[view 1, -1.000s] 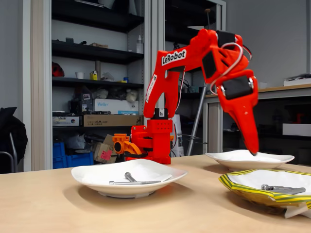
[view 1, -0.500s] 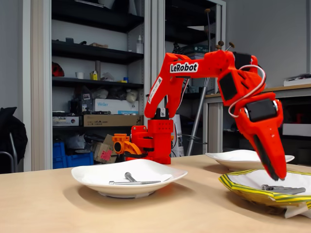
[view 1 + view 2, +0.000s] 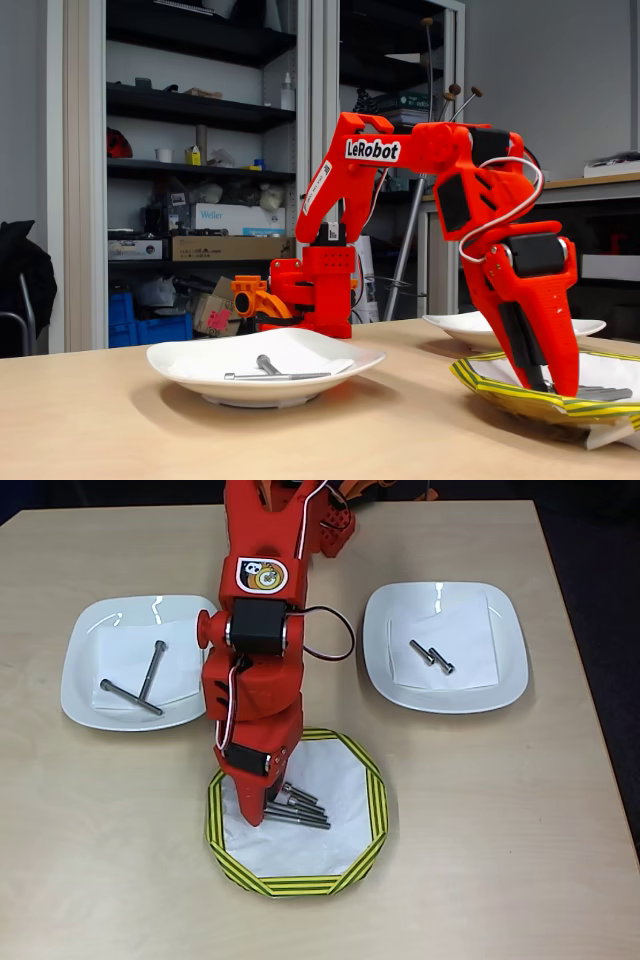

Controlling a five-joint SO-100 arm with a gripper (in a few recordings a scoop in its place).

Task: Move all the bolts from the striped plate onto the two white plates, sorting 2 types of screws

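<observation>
Gripper [image 3: 262,815]: tips down inside the striped plate [image 3: 360,855], lower centre of the overhead view; can't tell how far the jaws are apart.
Bolts [image 3: 302,808]: small pile just right of the tips.
White plates: left [image 3: 85,670] has two long bolts, right [image 3: 505,660] two short ones.

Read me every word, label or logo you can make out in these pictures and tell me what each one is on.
"LeRobot": white lettering on the red arm in the fixed view.
"Weller": on a white box on the shelf behind.
Round sticker on the arm, overhead view: a picture, no readable words.
Other shelf labels: too small to read.
</observation>
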